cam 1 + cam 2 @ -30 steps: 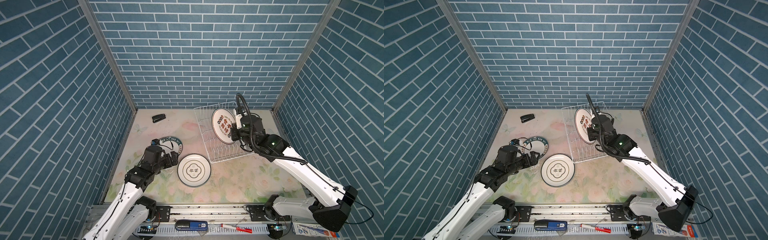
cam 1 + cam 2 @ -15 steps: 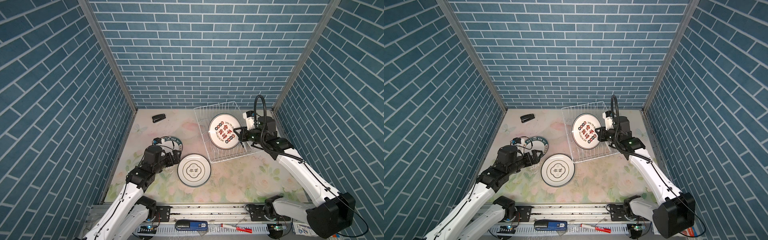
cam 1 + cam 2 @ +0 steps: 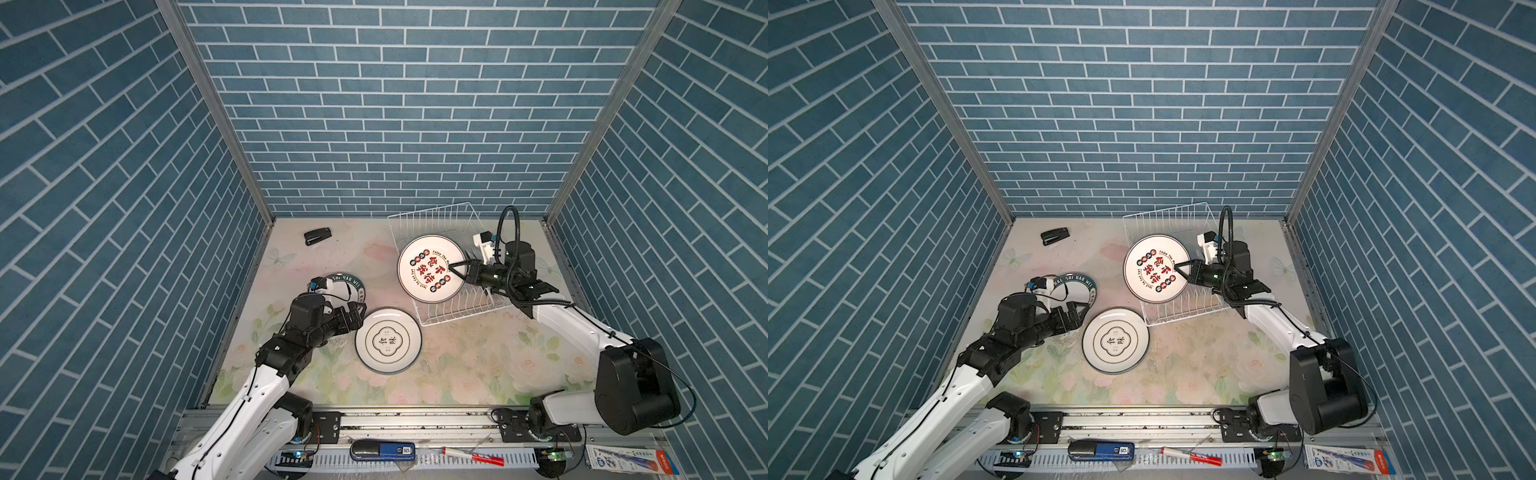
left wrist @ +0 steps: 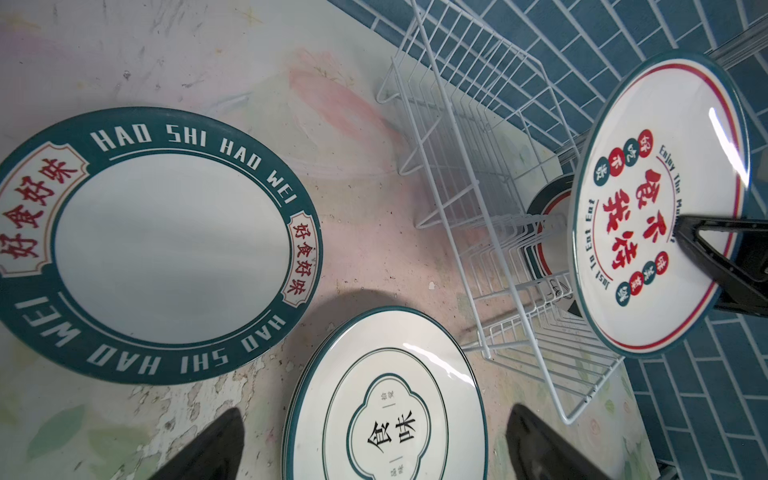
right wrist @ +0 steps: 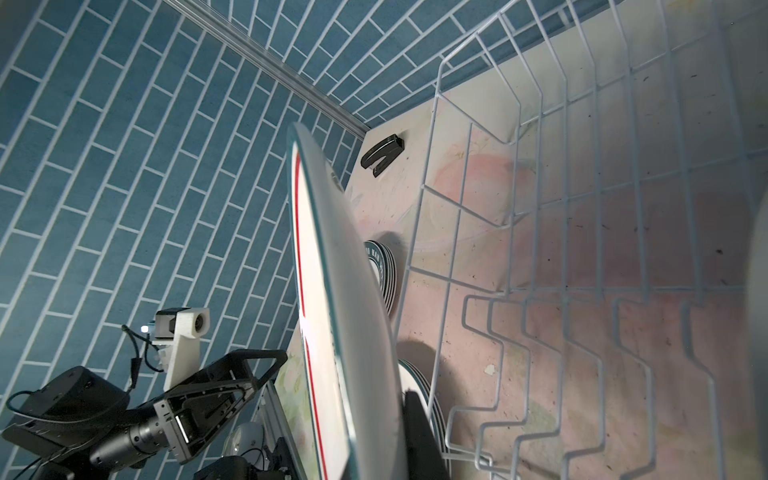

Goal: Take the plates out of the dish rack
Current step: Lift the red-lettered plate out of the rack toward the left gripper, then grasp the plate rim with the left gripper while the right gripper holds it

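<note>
Bright, even light with soft shadows. In both top views the walls at three and nine o'clock look stretched. The red-lettered plate shines white, and up close it looks blurry.

Plate overhangs left half of rack.

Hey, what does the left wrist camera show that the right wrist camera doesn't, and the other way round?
Only the left wrist view: the printed face of the held plate with its red characters, and the black characters on the white plate lying on the table.
Only the right wrist view: the black stapler and the left arm's camera mount.
Both: the held plate (edge-on in the right wrist view), the dish rack, the white plate, and the green-rimmed plate on the table.
</note>
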Controlling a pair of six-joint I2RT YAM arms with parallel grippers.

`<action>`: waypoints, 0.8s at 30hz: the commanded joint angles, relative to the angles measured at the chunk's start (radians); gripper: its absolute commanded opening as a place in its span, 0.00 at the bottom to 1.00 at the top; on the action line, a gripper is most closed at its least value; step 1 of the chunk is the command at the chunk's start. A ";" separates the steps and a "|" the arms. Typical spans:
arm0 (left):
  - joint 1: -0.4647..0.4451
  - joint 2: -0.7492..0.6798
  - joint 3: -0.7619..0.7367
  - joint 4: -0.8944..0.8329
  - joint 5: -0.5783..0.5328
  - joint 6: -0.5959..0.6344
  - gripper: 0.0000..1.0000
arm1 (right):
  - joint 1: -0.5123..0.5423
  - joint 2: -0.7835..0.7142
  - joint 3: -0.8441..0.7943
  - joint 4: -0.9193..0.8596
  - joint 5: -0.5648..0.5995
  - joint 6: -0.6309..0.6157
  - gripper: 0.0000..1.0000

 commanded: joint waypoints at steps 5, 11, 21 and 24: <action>0.000 0.014 -0.017 0.100 0.089 0.006 0.98 | 0.013 -0.001 -0.031 0.151 -0.074 0.128 0.00; 0.000 0.023 -0.030 0.158 0.135 -0.004 0.97 | 0.051 0.015 -0.027 0.141 -0.064 0.200 0.00; 0.000 0.026 -0.066 0.283 0.187 -0.017 0.97 | 0.134 0.037 0.027 0.016 0.000 0.182 0.00; 0.001 0.046 -0.074 0.324 0.205 -0.018 0.96 | 0.150 0.065 0.039 0.020 -0.004 0.182 0.00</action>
